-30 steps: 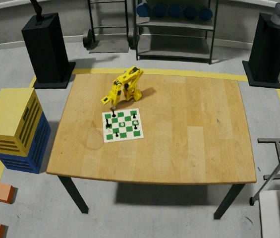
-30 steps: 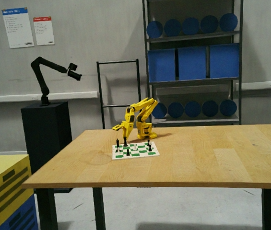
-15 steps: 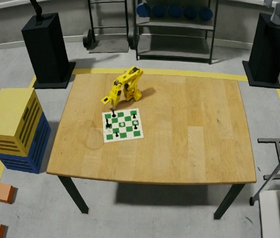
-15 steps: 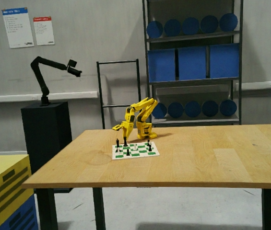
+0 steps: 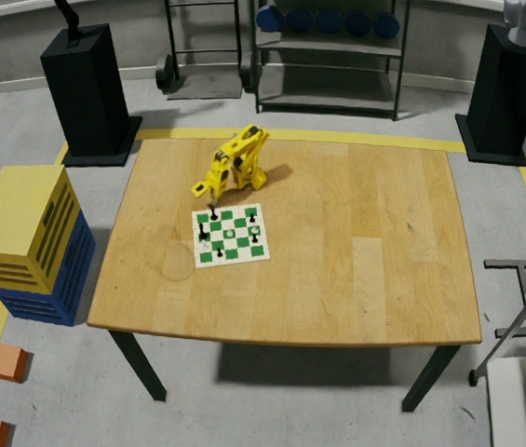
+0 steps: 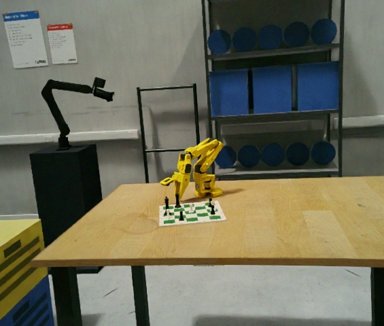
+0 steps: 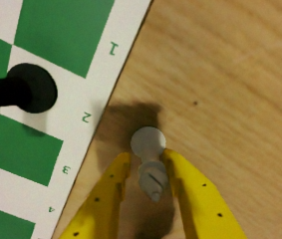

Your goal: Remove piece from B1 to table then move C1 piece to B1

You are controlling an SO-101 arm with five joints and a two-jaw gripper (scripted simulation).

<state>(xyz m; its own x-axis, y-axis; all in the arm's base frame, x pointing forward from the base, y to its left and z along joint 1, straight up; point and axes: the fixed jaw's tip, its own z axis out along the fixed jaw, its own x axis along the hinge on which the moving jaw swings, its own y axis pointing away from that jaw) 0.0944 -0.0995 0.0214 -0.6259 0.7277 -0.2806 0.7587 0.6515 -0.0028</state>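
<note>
A small grey chess piece (image 7: 148, 141) stands on the bare wood just off the board's numbered edge, beside the "2" label. My yellow gripper (image 7: 145, 154) (image 5: 211, 196) (image 6: 177, 195) points straight down over it. The two fingers stand on either side of the piece's neck with a small gap, so the gripper is open. The green-and-white board (image 7: 106, 85) (image 5: 195, 263) (image 6: 220, 219) lies to the left in the wrist view. A black piece (image 7: 31, 92) (image 5: 213, 213) (image 6: 177, 202) stands upright on the board's edge column close to my gripper.
Several more black and white pieces stand on the board, such as a black one (image 5: 219, 251) at the front and another black one (image 5: 252, 217) at the back right. The arm's base (image 5: 249, 178) sits just behind the board.
</note>
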